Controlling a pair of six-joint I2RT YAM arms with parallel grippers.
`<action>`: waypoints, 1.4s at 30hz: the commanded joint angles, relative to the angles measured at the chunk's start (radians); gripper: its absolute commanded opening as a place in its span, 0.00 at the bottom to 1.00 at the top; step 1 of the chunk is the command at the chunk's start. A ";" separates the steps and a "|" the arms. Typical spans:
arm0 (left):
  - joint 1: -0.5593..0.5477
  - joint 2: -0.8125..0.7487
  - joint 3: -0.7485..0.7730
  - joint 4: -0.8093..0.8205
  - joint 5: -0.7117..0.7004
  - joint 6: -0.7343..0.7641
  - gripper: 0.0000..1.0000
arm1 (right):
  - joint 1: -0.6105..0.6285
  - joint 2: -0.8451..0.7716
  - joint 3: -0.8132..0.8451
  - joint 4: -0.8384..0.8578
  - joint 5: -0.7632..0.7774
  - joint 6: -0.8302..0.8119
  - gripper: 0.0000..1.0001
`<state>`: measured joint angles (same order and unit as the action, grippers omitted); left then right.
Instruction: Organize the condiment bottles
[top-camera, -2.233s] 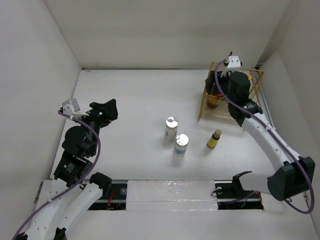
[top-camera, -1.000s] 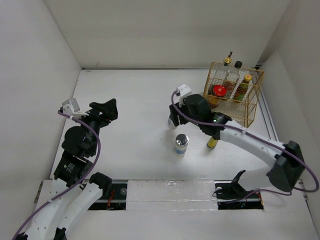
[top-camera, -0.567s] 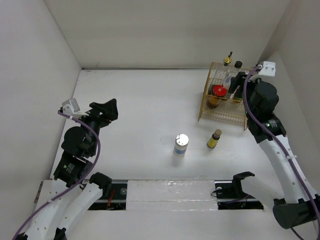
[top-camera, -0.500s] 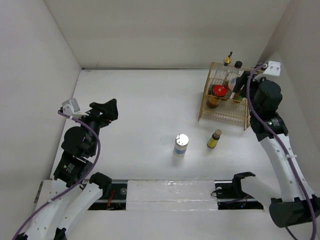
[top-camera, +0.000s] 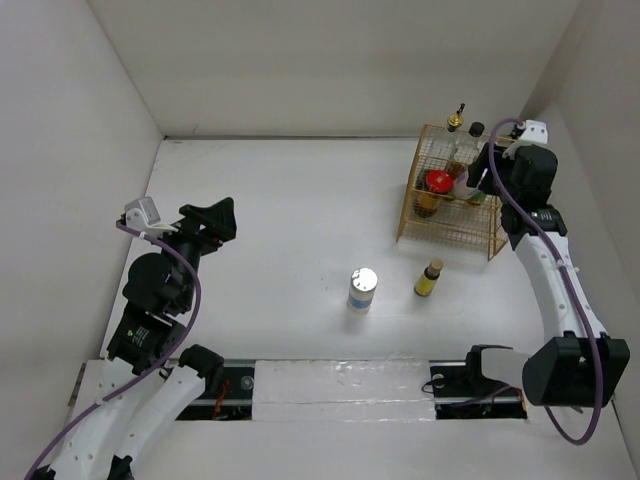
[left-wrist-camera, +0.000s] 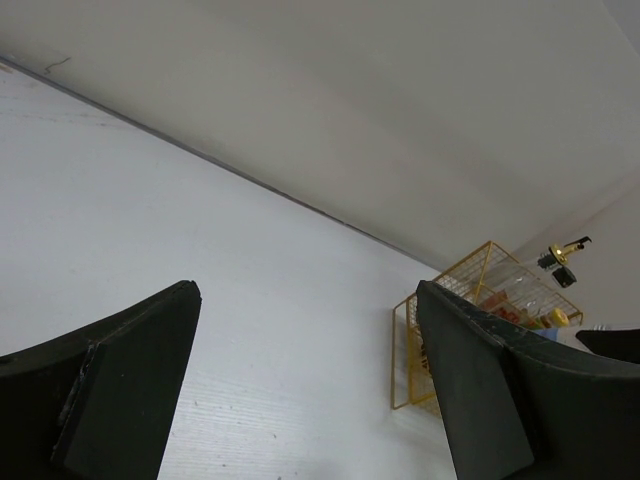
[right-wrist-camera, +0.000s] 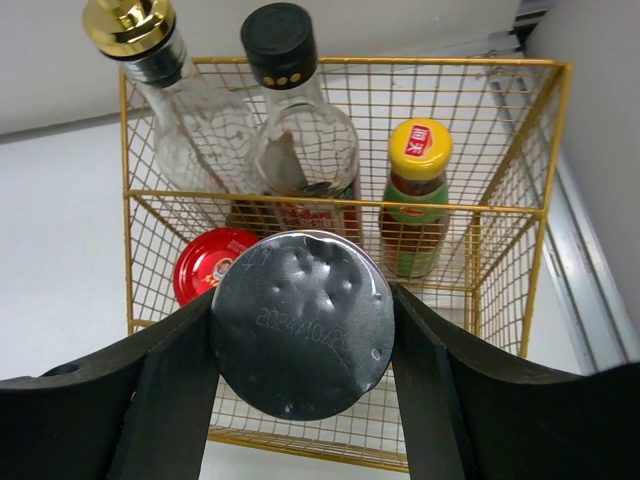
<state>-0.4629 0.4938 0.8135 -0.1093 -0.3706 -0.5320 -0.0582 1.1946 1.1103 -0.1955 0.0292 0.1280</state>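
Note:
My right gripper (right-wrist-camera: 300, 345) is shut on a silver-topped cylinder (right-wrist-camera: 300, 335) and holds it above the gold wire basket (right-wrist-camera: 545, 180). In the basket stand the gold-spouted clear bottle (right-wrist-camera: 165, 80), the black-capped sauce bottle (right-wrist-camera: 295, 110), the red-labelled bottle with a yellow cap (right-wrist-camera: 418, 195) and the red-lidded jar (right-wrist-camera: 205, 265). In the top view the right gripper (top-camera: 478, 178) is over the basket (top-camera: 440, 235). The second silver-topped cylinder (top-camera: 362, 289) and the small yellow bottle (top-camera: 429, 279) stand on the table. My left gripper (top-camera: 210, 217) is open and empty at the left.
The white side wall (top-camera: 590, 110) stands close behind the basket on the right. The left wrist view shows the basket (left-wrist-camera: 470, 290) far off across the white table (left-wrist-camera: 200, 250).
My right gripper took one silver-topped cylinder from the table's middle and carried it right and back, over the basket. The left arm has not moved.

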 joint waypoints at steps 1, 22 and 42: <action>0.000 0.000 0.004 0.042 0.007 0.013 0.85 | -0.005 -0.006 0.062 0.134 -0.054 0.010 0.46; 0.000 0.019 0.004 0.042 0.016 0.013 0.85 | 0.004 0.243 0.025 0.116 -0.009 0.050 0.76; 0.000 0.009 0.004 0.042 0.015 0.013 0.85 | 0.477 -0.225 -0.188 -0.066 -0.092 -0.008 0.45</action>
<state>-0.4629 0.5076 0.8135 -0.1089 -0.3660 -0.5320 0.3439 0.9596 0.9501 -0.1310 -0.0078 0.1627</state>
